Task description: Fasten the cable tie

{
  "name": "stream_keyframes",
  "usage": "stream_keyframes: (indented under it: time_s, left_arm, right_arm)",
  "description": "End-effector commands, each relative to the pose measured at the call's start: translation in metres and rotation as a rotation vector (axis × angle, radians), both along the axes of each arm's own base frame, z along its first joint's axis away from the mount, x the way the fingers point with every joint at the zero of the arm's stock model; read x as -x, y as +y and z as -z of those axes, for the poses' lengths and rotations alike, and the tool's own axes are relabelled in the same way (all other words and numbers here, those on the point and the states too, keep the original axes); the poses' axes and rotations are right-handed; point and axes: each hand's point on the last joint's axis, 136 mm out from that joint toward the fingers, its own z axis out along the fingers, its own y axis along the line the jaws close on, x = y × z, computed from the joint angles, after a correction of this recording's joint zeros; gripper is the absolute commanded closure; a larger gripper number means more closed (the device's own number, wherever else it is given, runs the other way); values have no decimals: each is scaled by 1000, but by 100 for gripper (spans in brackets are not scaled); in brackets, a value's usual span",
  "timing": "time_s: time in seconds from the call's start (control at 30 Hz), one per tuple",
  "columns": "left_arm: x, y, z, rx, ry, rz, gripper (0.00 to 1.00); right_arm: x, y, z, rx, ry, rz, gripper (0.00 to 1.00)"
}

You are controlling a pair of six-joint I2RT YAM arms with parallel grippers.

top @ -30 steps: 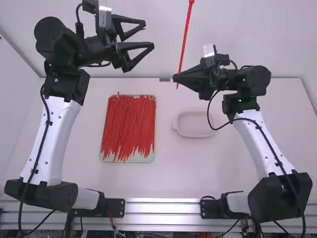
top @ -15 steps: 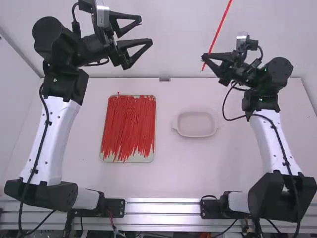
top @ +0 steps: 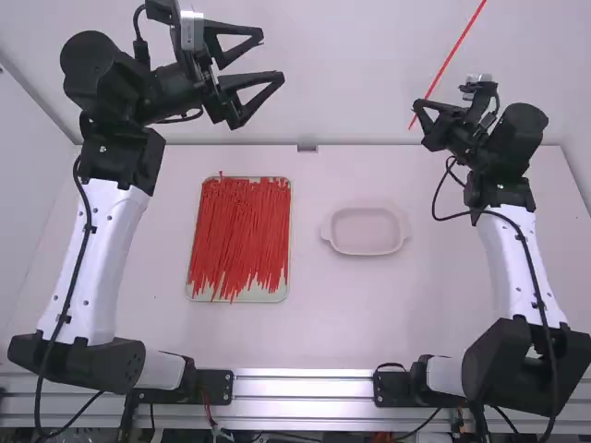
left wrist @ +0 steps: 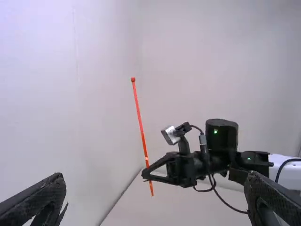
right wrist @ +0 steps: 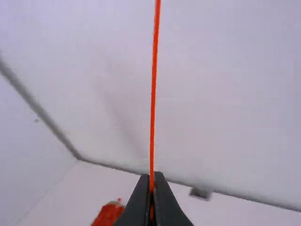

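From the high view, the left gripper (top: pixel 271 60) hangs over the far-left part of the table (top: pixel 157 323), its black triangular fingers spread wide with nothing between them. The right gripper (top: pixel 416 114) is up over the far-right side, pinched on the low end of one tie (top: pixel 452 48), a thin, straight red plastic strip that slants up and runs off the top edge. On the table a flat rectangular tray (top: pixel 242 299) holds a dense pile of spare ties (top: pixel 240 235). Beside it sits a smooth white oval bowl (top: pixel 362 213) with small side handles. The left wrist view adds the tie's (left wrist: pixel 139 125) small square head at its upper end, a short tail below the grip, and the weave-textured left fingers (left wrist: pixel 37 200) far apart. The right wrist view shows the right fingers (right wrist: pixel 141 200) pressed flat against the strip.
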Motion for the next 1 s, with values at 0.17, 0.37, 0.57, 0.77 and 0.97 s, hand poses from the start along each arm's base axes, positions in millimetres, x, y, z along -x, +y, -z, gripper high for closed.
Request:
stream_keyframes:
  time_s: [0.17,0.37,0.57,0.77,0.97]
  left_arm:
    - [2,0,-3,1,-21,-4,1]
    - [2,0,-2,3,-14,-2,1]
    - [1,0,-1,2,-2,-1,1]
    - [1,0,0,1,6,0,1]
    - [1,-1,1,1,10,0,1]
  right_arm:
    - [-24,-47,39,141,109,355,100]
    - [-24,-60,58,210,175,482,100]
    - [-20,-84,90,344,288,665,100]
    - [-18,-107,135,496,418,807,100]
    - [-15,-116,177,541,544,804,100]
